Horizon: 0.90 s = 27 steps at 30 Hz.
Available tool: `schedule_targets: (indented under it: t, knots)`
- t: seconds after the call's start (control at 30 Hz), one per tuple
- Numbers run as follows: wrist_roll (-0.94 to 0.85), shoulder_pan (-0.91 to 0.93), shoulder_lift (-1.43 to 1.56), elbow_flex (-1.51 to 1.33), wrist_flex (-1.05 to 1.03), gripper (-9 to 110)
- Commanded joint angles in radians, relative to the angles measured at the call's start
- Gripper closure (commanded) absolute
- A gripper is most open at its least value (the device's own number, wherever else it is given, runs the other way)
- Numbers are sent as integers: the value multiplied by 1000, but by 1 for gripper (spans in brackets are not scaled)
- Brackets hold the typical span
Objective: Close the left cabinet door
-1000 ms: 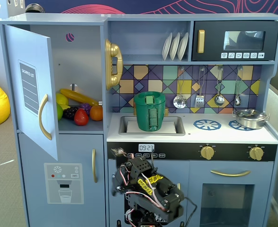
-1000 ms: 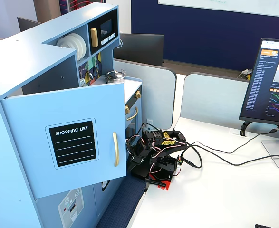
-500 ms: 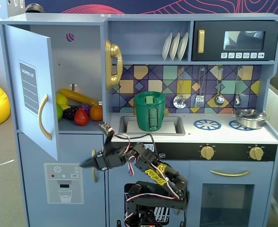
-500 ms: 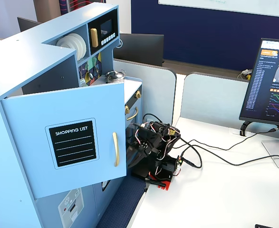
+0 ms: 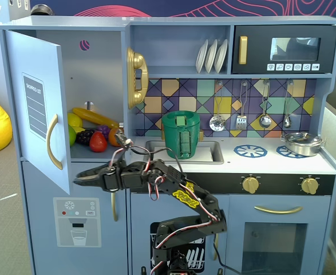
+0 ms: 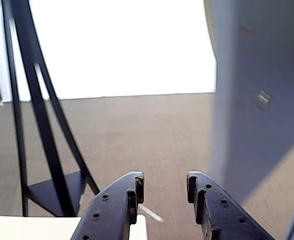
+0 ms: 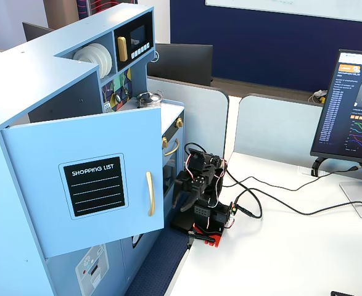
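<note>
The left cabinet door (image 5: 37, 109) is seen swung wide open at the toy kitchen's upper left, toy fruit (image 5: 90, 134) exposed behind it; the gripper (image 5: 76, 178), jaws slightly apart and empty, is held near its lower edge; a steady push on the outer face, away from the hinge, is advised.

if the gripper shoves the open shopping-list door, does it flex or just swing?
The left cabinet door looks like a flat rigid panel, so it probably swings on its hinge rather than bending. It stands wide open with nothing visible in its path. The gripper sits near its lower free edge, so leverage should be good, though its fingers might slide.
</note>
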State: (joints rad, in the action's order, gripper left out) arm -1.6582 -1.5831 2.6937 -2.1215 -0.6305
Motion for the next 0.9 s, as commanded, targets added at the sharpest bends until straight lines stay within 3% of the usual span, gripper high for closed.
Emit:
schedule_targets:
  t: [0.0,0.33,0.87]
  knots:
    - [-28,-51,-94,138,52,102]
    - [-63,-75,-314,341,86,102]
    - [-64,140,-460,502,87,102]
